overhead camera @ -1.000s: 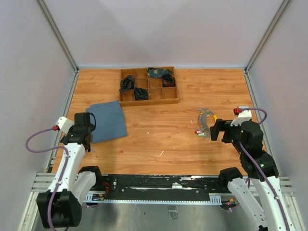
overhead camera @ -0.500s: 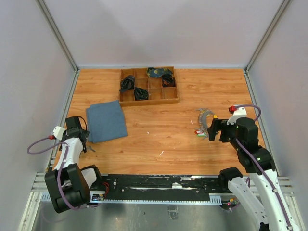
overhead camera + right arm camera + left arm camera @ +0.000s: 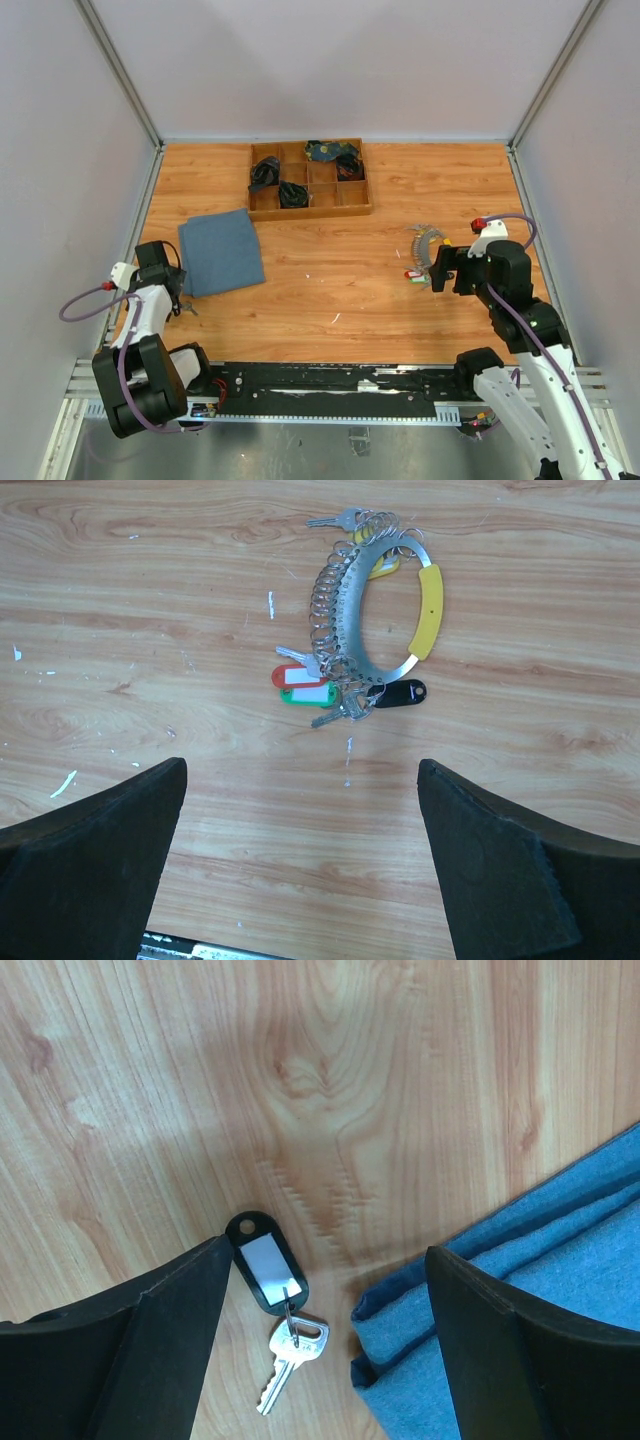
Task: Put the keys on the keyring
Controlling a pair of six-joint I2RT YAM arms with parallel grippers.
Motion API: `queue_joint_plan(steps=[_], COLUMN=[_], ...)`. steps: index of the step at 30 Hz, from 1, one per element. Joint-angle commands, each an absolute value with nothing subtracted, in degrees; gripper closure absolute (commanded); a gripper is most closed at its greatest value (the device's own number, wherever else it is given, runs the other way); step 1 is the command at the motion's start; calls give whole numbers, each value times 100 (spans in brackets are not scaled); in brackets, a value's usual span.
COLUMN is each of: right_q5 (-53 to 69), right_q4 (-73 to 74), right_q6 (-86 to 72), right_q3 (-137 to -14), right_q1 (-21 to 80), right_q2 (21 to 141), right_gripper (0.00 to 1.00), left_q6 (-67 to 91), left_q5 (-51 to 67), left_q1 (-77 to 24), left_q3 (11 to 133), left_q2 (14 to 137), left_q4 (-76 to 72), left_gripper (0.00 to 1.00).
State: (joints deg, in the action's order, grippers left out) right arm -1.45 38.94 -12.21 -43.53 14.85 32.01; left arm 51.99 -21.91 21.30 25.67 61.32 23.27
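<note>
Spanning the scene, a wooden table [image 3: 330, 290] carries a blue cloth [image 3: 222, 250] at 9 o'clock. The right gripper [image 3: 300, 770], jaws wide apart, holds nothing. At its 12 o'clock, at the table's 3 o'clock, lies the keyring [image 3: 352, 670], with the keys [image 3: 322, 630] bunched along it. The left gripper [image 3: 328, 1248], fingers apart, frames a loose black-tagged key [image 3: 285, 1360] beside the cloth.

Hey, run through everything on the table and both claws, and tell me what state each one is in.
Left claw: open, empty.
Loose key: lying flat between its fingers, ungripped, black tag attached.
Right claw: open, empty.
Keyring: lying flat, untouched.
Ringed keys: threaded on, fanned along one side.
Blue cloth: folded, flat.
Wooden tray: some compartments filled.
</note>
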Motion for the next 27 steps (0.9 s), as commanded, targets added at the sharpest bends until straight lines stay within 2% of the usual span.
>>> queue_joint_plan(steps=[1, 10, 13, 16, 21, 27], right_q5=[-84, -62, -66, -120, -202, -344], right_q4=[3964, 3969, 3972, 3968, 3977, 3977], right_q6=[-1292, -1283, -1283, -1283, -1287, -1292], right_q3=[-4310, -4321, -4320, -4326, -4325, -4325], right_q1=[1593, 1592, 1591, 1592, 1597, 1591], right_q2=[3221, 3268, 3275, 3287, 3229, 3217], right_gripper=[2, 2, 2, 2, 2, 2], left_q6=[5598, 5493, 5447, 5527, 5804, 6122], left_q5=[-2040, -1972, -1616, -1196, -939, -1210], left_q1=[2186, 2182, 2172, 2124, 1543, 438], left_q3=[2468, 2269, 2050, 1899, 1844, 2047], left_q2=[6175, 5825, 5484, 5250, 5249, 5721], left_q4=[2633, 2904, 2873, 2836, 2782, 2852], left_gripper=[16, 36, 47, 54, 61, 61])
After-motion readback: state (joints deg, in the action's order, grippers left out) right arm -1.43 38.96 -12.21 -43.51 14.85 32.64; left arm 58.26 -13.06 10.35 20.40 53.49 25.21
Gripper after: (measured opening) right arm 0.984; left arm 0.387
